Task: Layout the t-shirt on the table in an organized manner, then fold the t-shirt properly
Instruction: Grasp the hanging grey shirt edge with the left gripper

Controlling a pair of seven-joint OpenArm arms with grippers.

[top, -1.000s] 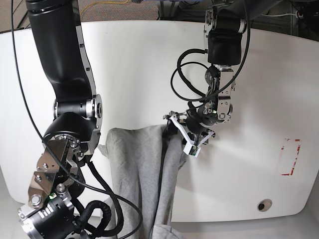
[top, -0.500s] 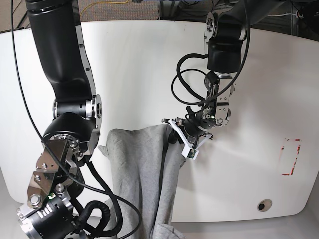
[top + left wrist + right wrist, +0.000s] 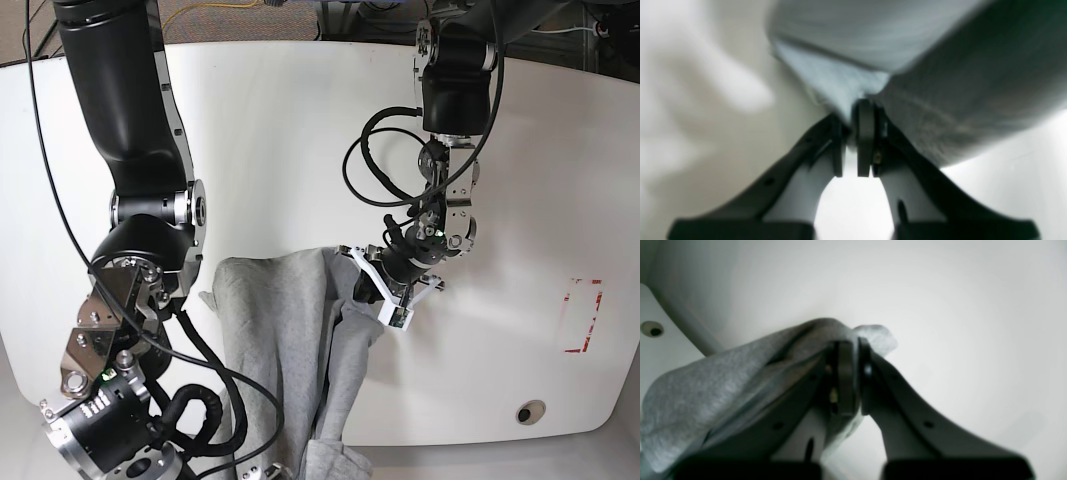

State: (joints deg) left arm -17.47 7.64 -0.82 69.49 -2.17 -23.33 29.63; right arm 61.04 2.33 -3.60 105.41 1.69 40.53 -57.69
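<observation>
Left gripper (image 3: 372,283) jaws, open a second ago, now pinch the grey t-shirt (image 3: 290,340) edge, right gripper (image 3: 853,350) also clamping cloth; shirt hangs bunched over the table (image 3: 300,130) near edge, so spreading can begin

Left arm: extended down from the far edge of the table (image 3: 270,130) toward its middle, wrist bent, cable looped beside the forearm. Left gripper (image 3: 372,290): set low over the table, black jaws pressed together on a fold of the grey t-shirt (image 3: 290,330), as seen in the left wrist view (image 3: 853,133).

Right arm: carried along the table's near corner, elbow raised over the surface, wrist held high out past the front edge. Right gripper (image 3: 853,373): jaws closed, t-shirt (image 3: 723,380) cloth pinched between the pads (image 3: 844,380); fingertips hidden in the base view.
</observation>
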